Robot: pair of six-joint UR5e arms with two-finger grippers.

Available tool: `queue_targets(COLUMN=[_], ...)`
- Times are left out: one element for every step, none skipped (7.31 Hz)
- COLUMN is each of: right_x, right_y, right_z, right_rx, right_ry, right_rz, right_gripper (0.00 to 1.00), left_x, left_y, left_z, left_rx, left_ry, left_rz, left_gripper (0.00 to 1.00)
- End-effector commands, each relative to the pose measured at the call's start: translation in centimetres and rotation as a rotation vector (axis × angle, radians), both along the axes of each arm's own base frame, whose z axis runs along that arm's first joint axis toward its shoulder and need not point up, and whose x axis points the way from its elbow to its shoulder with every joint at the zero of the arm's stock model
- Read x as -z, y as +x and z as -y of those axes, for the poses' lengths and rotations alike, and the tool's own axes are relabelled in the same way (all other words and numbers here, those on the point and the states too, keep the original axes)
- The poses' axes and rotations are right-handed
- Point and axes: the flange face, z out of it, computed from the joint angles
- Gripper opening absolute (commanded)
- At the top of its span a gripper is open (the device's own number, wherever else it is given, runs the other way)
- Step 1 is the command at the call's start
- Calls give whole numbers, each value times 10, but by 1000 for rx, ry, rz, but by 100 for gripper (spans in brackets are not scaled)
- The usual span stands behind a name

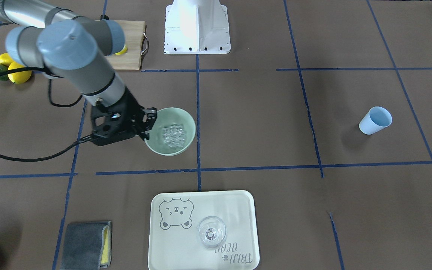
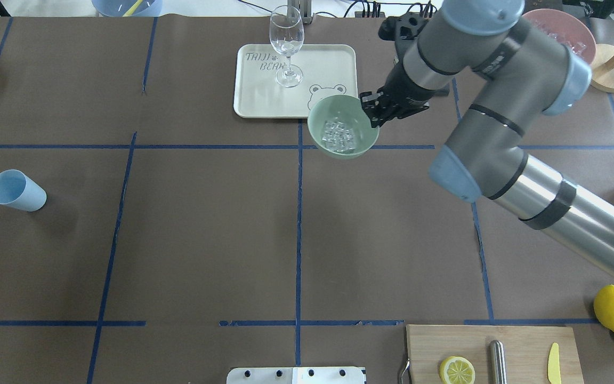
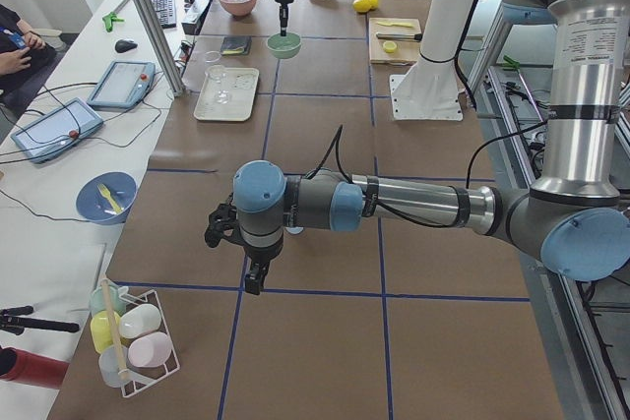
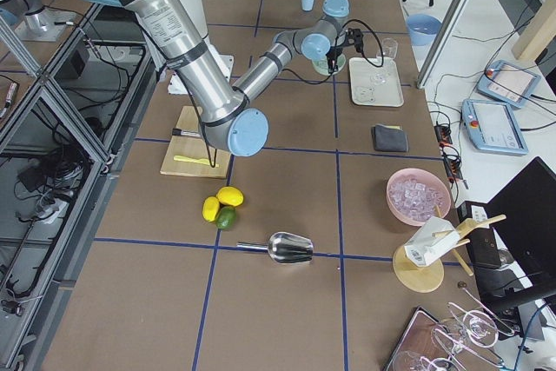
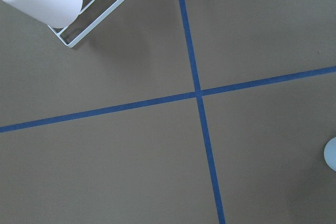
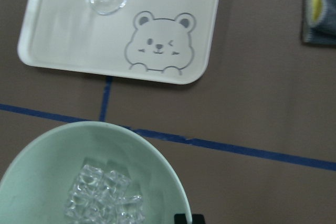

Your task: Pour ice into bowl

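Note:
The pale mint-green bowl (image 1: pixel 188 120) holds a heap of clear ice cubes (image 1: pixel 173 135) just inside the middle of the table. My right gripper (image 1: pixel 148 125) is shut on the bowl's rim at the side. In the overhead view the gripper (image 2: pixel 372 111) grips the bowl (image 2: pixel 363 145) at its right edge, and the bowl is well off the table. The right wrist view shows the bowl (image 6: pixel 47 156), the ice (image 6: pixel 102 198) and a black fingertip (image 6: pixel 182 219) at the rim. An empty blue cup (image 1: pixel 375 120) stands far off. My left gripper (image 3: pixel 252 280) hangs over bare table; I cannot tell its state.
A cream tray (image 1: pixel 238 210) with a wine glass (image 1: pixel 211 232) lies beyond the bowl. A grey-yellow cloth (image 1: pixel 86 243), a pink container of ice (image 4: pixel 419 197), a metal scoop (image 4: pixel 287 248), a cutting board (image 2: pixel 520 341) with half a lemon, whole lemons (image 2: pixel 613 308) and a cup rack (image 3: pixel 133 336) stand around.

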Motion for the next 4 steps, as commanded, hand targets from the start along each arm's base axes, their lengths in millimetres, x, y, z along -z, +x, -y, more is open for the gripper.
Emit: queue_targets(right_x=[-137,-191,-239,-272], right_y=[99,138,164,176], right_z=[-6,-22,-44,-66], right_rx=[54,67,82,85], right_ry=[64,67,92,84], right_rz=[-32,-32,-48,-56], right_gripper=[0,0,0,0], left_x=[3,3,3,4], left_y=[1,0,0,1], left_z=[0,0,0,0], left_rx=[-5,-5,-5,-6], left_ry=[11,12,12,13], left_rz=[-5,-5,-5,-11], left_gripper=[100,100,100,100])
